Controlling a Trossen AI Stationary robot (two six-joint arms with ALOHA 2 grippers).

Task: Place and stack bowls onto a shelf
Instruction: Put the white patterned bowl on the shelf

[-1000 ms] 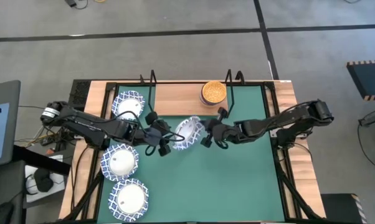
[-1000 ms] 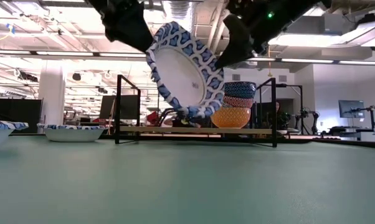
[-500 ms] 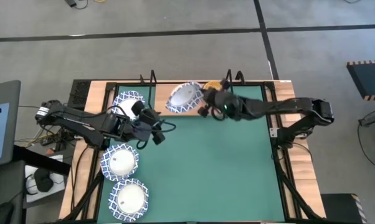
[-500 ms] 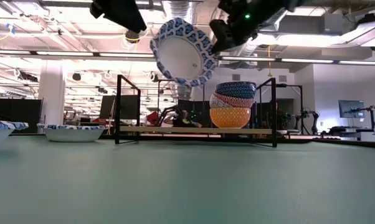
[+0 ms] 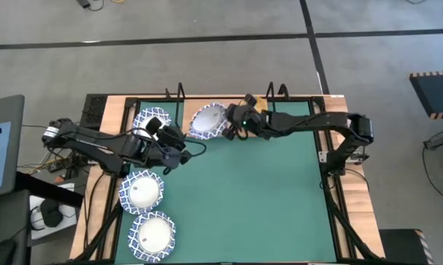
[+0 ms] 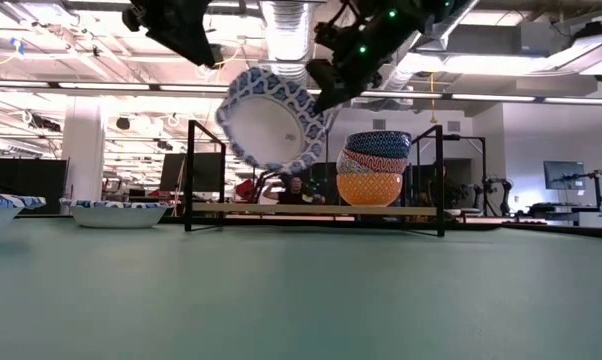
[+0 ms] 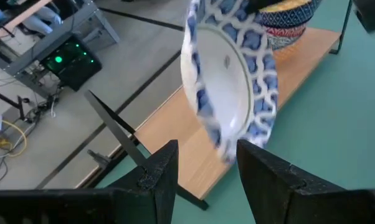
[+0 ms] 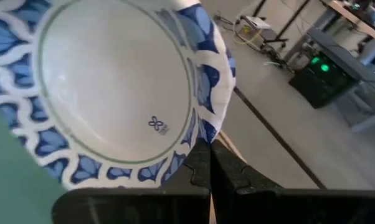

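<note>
My right gripper (image 5: 227, 126) is shut on a large white bowl with a blue lattice rim (image 5: 205, 121), which hangs tilted above the left part of the light-wood shelf (image 5: 207, 141). On the shelf's right part stands a stack of small bowls (image 6: 373, 168), the orange-yellow one lowest. My left gripper (image 7: 206, 177) is open, to the near left of the held bowl and apart from it. Three more large bowls (image 5: 151, 121) (image 5: 141, 193) (image 5: 153, 234) rest on their bases along the table's left side. My right gripper pinches the bowl's rim (image 8: 204, 127) between its two fingers (image 8: 200, 165), coming from the table's right and slanting slightly down. The bowl is lifted clear of the shelf and stands steeply tilted, its open inside turned toward the table's near side.
Black wire end supports (image 6: 193, 175) (image 6: 440, 180) rise at both ends of the shelf. The green mat (image 5: 251, 199) covers the table's middle and right. Cables and equipment lie off the table's left edge (image 5: 52, 213).
My right gripper has carried the bowl from above the mat's middle toward the far edge and leftward, up over the shelf; the bowl stays tilted. My left gripper, which was at the bowl, has drawn back toward the left, risen and turned toward the far edge.
</note>
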